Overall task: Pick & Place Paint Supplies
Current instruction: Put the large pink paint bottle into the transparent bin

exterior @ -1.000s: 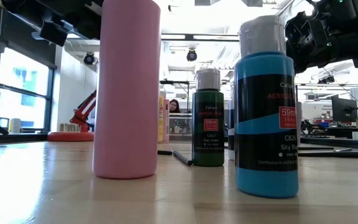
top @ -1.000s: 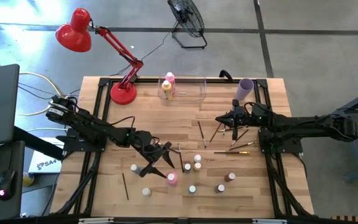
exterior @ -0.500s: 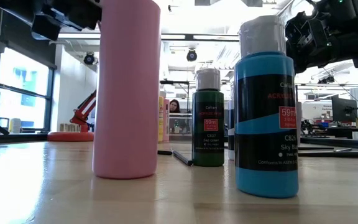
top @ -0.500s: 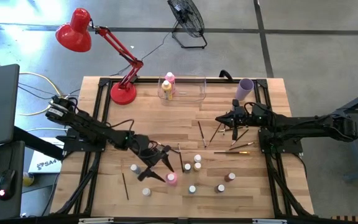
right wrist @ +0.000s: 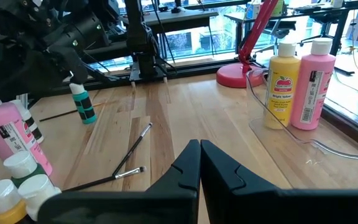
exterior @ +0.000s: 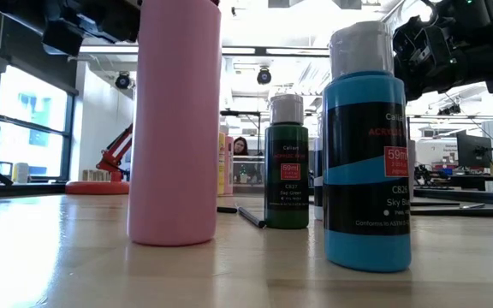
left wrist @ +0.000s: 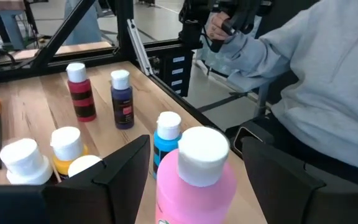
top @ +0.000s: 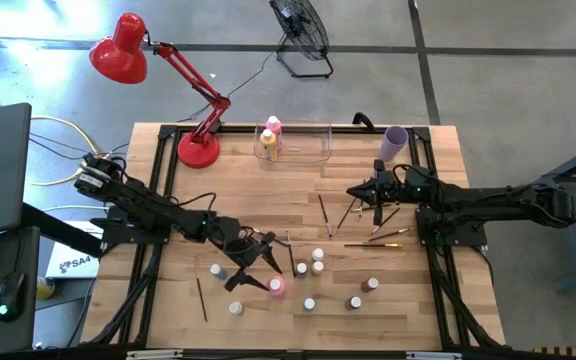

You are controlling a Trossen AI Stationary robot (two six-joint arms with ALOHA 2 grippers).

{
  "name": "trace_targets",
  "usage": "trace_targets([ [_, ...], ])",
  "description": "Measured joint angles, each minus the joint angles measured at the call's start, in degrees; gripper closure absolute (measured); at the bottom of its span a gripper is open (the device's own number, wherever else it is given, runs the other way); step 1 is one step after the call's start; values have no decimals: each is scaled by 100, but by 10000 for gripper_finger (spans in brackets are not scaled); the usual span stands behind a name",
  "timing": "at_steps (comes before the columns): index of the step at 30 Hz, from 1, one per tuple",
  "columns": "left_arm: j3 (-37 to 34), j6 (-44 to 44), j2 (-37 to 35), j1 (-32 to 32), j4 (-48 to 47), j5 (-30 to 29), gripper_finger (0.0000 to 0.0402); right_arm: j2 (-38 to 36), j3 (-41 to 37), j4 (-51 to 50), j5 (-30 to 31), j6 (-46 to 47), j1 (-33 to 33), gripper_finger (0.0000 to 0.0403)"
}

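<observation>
The left gripper (top: 253, 270) has drawn back — slightly — from the pink bottle (top: 276, 287)

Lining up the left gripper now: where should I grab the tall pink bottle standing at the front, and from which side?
Grip the pink bottle on its round body just below the white cap, coming from above. It stands upright, and the left gripper is open with a finger on each side. Small bottles crowd it, so a low sideways approach looks risky.

two tall bottles (top: 270, 139) stand in the bin (top: 313, 147) behind the small bottles (top: 308, 267) scattered mid-table.
</observation>
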Motion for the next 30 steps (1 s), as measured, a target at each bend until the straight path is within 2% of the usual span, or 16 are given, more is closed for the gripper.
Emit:
trace_targets([
  [11, 7, -37, 150, 0, 194, -174, 148, 0, 0, 4, 2, 2, 1, 401],
  [30, 361, -168, 537, 0, 115, 1, 148, 2, 0, -52, 2, 2, 2, 401],
])
